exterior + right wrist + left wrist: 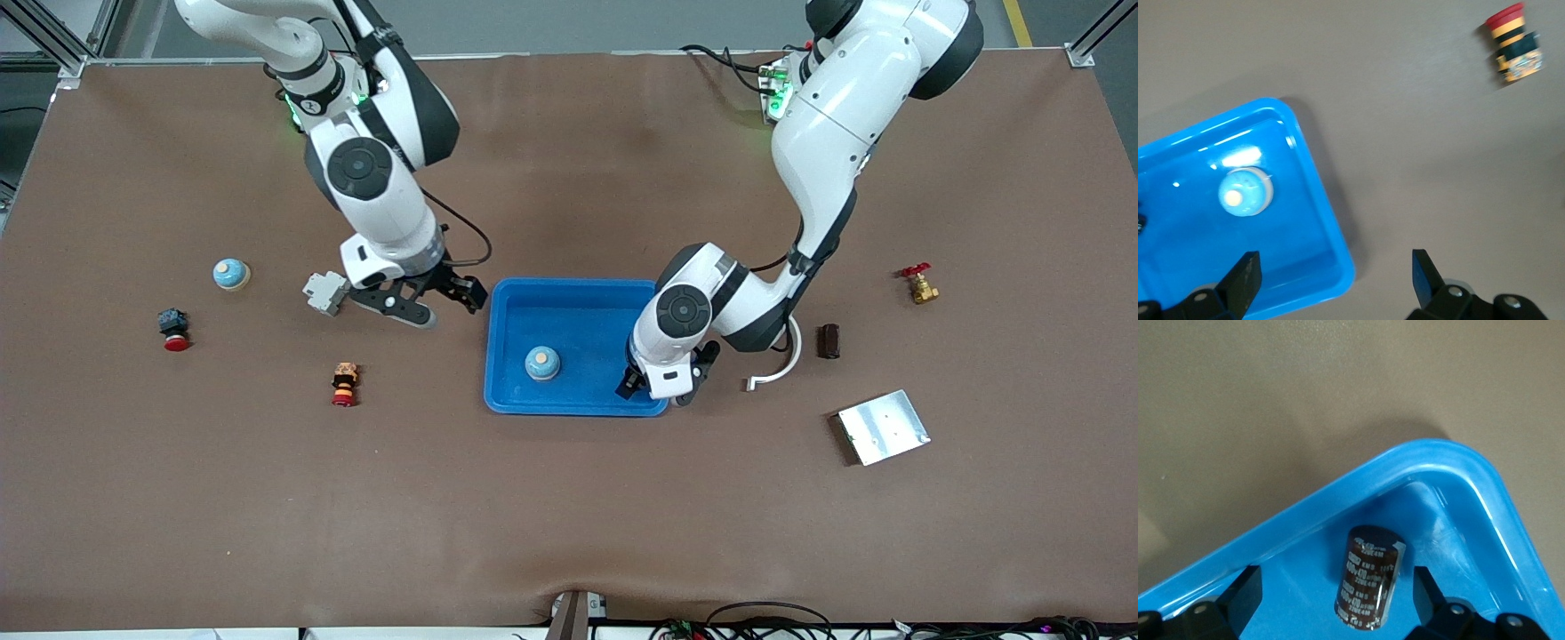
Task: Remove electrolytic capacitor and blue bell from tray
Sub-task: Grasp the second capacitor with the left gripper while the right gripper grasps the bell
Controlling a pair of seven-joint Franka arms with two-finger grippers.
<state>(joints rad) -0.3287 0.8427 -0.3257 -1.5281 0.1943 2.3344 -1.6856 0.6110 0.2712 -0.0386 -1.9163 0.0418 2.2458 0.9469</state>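
Note:
A blue tray (569, 286) sits mid-table. A light blue bell (541, 363) with a tan button stands in it; it also shows in the right wrist view (1245, 192). A second bell (231, 274) stands on the table toward the right arm's end. My left gripper (656, 391) is open, low over the tray's corner at the left arm's end. In the left wrist view a dark brown capacitor (1368, 587) lies in the tray (1338, 500) between my left gripper's (1336, 587) spread fingers, touching neither. My right gripper (444, 302) is open and empty over the tray's edge (1318, 193).
A grey block (324, 292), a black and red button (173, 329) and a red and yellow button (344, 384) lie toward the right arm's end. A dark brown part (829, 340), a white curved piece (778, 369), a brass valve (918, 284) and a metal plate (883, 427) lie toward the left arm's end.

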